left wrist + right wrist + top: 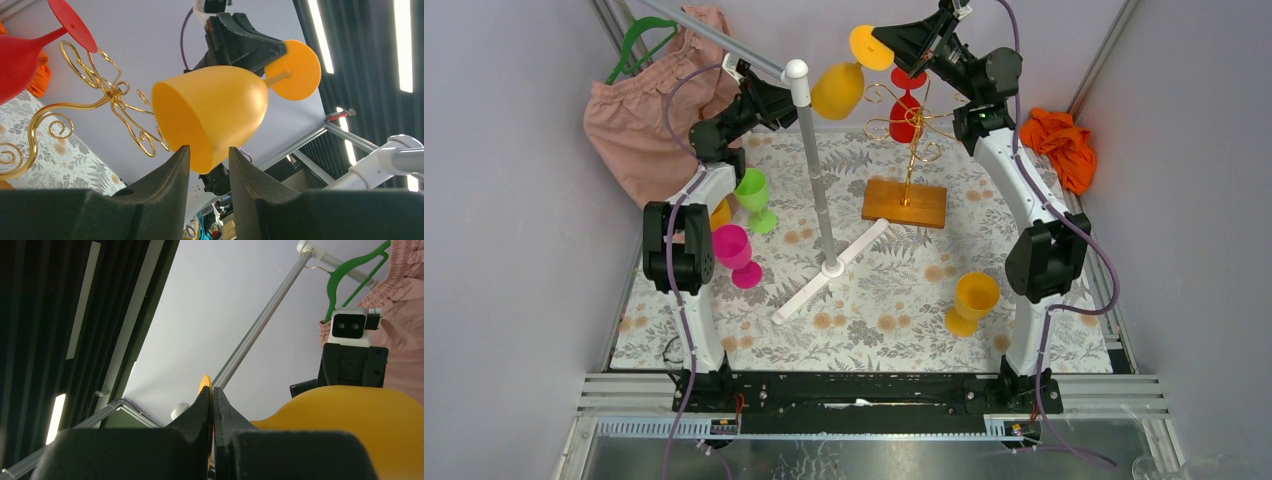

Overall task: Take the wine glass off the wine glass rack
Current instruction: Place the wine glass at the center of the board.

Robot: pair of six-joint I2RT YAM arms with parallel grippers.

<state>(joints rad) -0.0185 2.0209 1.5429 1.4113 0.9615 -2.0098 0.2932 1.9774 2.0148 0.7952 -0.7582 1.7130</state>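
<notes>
The gold wire wine glass rack (911, 125) stands on its wooden base (905, 203), and a red glass (906, 108) hangs on it. My right gripper (892, 45) is shut on the flat foot (204, 382) of an orange wine glass (837, 90) and holds it high in the air, left of the rack and apart from it. The bowl (215, 115) lies sideways. My left gripper (209, 152) is open, with the bowl's lower rim dipping between its fingertips. The rack's scroll arms (115, 95) show behind.
A tall white-and-grey pole stand (814, 170) with a cross foot (829, 270) stands mid-table, close to the left gripper. A green glass (754, 195), a pink glass (736, 250) and another orange glass (972, 300) stand on the mat. Pink garment (654, 110) back left, orange cloth (1059, 145) back right.
</notes>
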